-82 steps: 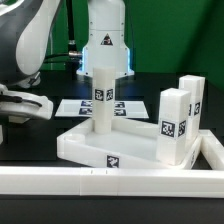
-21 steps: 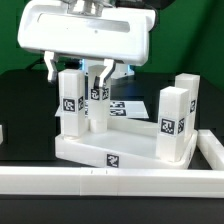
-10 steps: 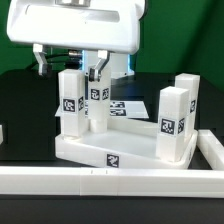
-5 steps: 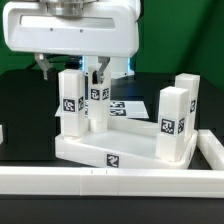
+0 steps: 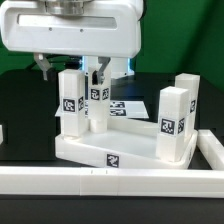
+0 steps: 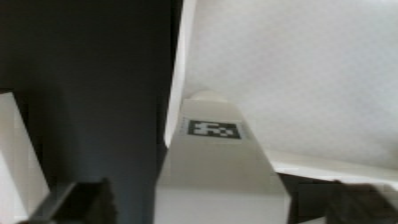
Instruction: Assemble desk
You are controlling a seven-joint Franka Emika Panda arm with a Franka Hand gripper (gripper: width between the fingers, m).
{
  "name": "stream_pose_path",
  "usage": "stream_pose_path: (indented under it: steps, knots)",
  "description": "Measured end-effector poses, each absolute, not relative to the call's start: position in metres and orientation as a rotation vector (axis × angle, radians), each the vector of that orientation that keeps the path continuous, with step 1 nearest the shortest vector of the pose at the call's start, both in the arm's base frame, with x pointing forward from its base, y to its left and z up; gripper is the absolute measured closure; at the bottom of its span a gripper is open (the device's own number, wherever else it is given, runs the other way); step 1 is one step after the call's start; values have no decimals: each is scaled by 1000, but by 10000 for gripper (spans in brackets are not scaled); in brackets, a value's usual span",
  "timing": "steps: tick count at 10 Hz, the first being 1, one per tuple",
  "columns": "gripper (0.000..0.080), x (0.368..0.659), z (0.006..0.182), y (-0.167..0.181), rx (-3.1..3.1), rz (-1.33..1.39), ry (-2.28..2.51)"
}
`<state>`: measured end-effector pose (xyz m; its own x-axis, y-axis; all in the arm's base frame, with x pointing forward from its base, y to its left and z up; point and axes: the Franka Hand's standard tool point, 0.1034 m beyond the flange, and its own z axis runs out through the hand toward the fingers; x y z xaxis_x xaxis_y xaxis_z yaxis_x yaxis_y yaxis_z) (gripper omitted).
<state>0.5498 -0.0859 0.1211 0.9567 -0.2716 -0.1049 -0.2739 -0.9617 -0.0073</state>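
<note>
White plastic tabletop (image 5: 95, 150), tray-like with a raised rim, lies on the black surface (image 5: 25, 120) close behind the long white rail (image 5: 110, 182) that runs along the surface's near edge. Four white legs stand upright on the tabletop, each bearing a black-and-white square tag. The left front leg (image 5: 70, 105) and the left rear leg (image 5: 98, 100) stand just beside each other toward the exterior view's left; the right front leg (image 5: 172, 124) and the right rear leg (image 5: 189, 103) stand toward the exterior view's right. The marker board (image 5: 125, 106) lies flat behind the tabletop. The tool (image 5: 70, 66) hangs directly above the left front leg, its fingers (image 5: 44, 66) spread apart and clear of the leg. In the wrist view, a tagged leg (image 6: 217, 165) lies between the two dark fingertips (image 6: 75, 200), with a visible gap.
</note>
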Motion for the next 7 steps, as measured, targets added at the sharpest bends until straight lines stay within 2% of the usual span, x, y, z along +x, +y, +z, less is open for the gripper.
stream_pose_path:
  steps: [1,2,3,7]
  knots:
    - [362,550,121,-86,-3086,162,430]
    - [362,549,121,-86,-3086,163,431]
    - [510,549,121,-86,-3086,163,431]
    - [510,549,120,-86,-3081,163,474]
